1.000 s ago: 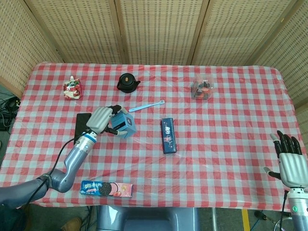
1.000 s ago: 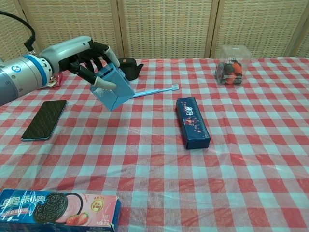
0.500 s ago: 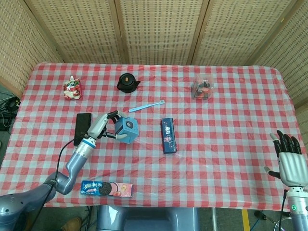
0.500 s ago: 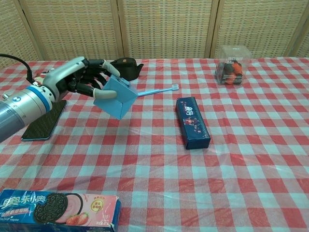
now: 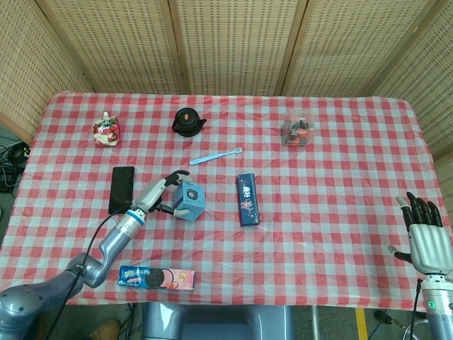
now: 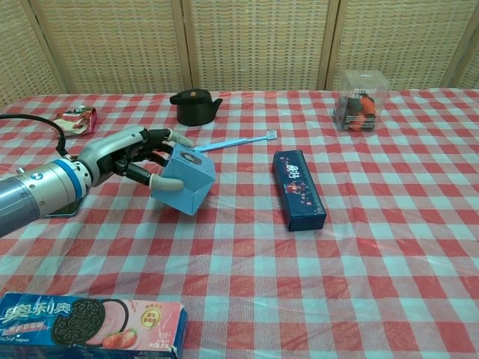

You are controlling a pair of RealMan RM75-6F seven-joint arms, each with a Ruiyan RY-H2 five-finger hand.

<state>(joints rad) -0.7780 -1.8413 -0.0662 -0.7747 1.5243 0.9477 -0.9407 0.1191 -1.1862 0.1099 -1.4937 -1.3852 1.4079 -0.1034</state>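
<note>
Left robot hand (image 6: 129,158) grips the light blue box (image 6: 185,183), fingers wrapped over its top and far side, thumb on the near face. The box is tilted, one lower corner at or just above the checked counter (image 6: 374,247); contact cannot be confirmed from either view. It sits left of the dark blue carton (image 6: 299,188), apart from it, and just in front of the pale blue toothbrush (image 6: 233,140). The black phone (image 5: 122,189) lies to the left, beside the forearm in the head view.

Right robot hand (image 5: 426,237) hangs off the counter's right edge, fingers spread, holding nothing.

Judgement: the step in hand appears to be setting the box down on the counter. The next move calls for levelling the box so a full face meets the cloth, then opening the fingers without dragging it. Risk: released while tilted, the box may tip or roll towards the toothbrush.

Also present: black teapot (image 6: 194,106) and red pouch (image 6: 77,120) at the back left, clear tub of sweets (image 6: 358,100) at the back right, biscuit packet (image 6: 88,324) at the front edge.
</note>
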